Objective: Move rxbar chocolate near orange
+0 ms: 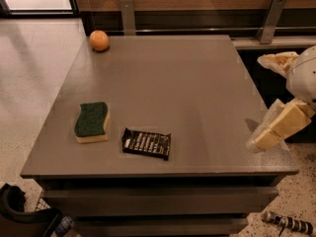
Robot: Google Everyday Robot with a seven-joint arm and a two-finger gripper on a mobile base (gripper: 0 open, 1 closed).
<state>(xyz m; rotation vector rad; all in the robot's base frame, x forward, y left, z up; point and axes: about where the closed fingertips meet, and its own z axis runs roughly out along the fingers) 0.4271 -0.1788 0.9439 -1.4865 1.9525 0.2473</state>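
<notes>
The rxbar chocolate (146,143), a flat black wrapper with white lettering, lies near the front edge of the grey table (187,93). The orange (99,40) sits at the table's far left corner, well apart from the bar. My gripper (260,100) hangs at the table's right edge, far to the right of the bar. Its cream fingers (276,129) are spread apart with nothing between them.
A green-and-yellow sponge (92,122) lies just left of the bar. Two metal brackets (127,15) stand along the wooden back wall. A black object (19,216) sits on the floor at the front left, and a dark striped cylinder (289,222) at the front right.
</notes>
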